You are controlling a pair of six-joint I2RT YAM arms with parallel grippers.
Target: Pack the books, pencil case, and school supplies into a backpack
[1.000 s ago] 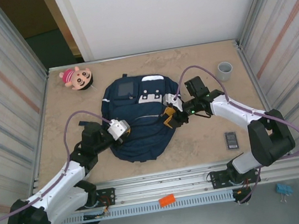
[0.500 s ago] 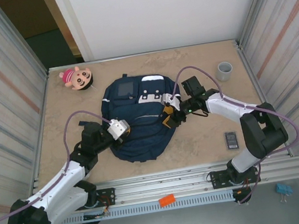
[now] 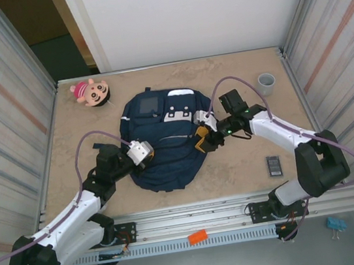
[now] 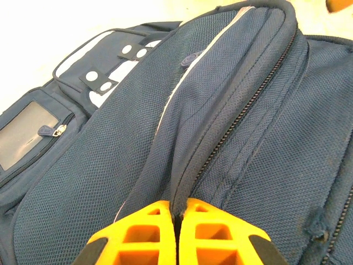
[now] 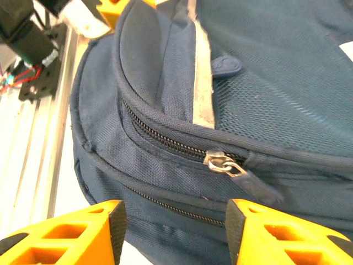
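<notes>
the backpack [image 5: 276, 66] is made of matt, coarse-woven cloth, its zip pull [image 5: 223, 164] of bright metal. the right pincer [image 5: 172, 215] is moulded in smooth orange plastic.

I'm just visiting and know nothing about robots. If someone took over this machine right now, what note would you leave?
Left fingers: shut, pinching a fold of the backpack.
Right fingers: open, straddling a zipper pull on the bag's right side, not gripping it.
Things: backpack flat mid-table; dark flat device on the table to its right, outside it.
Done: bag steadied; visible zippers look closed, contents unseen.
Left: likely grip the pull, open the bag, pack the device.
</notes>
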